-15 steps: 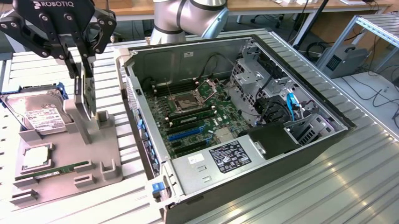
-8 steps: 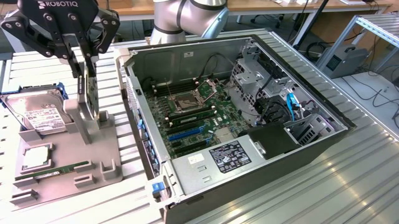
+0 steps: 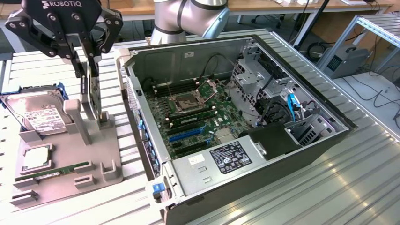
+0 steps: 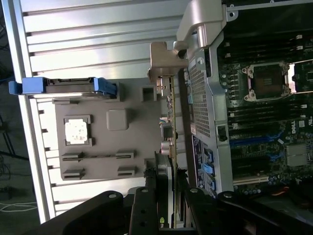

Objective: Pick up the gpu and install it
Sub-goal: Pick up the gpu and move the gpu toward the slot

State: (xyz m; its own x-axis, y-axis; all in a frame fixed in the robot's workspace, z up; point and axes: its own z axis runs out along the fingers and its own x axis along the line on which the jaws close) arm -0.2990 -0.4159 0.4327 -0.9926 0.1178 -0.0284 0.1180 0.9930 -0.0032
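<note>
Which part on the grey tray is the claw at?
The gpu, the thin card standing on edge between the jaws; the hard drive, chip and RAM stick sit apart.

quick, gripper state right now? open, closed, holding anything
gripper: closed on the graphics card, which stands upright at the gray holder.
</note>
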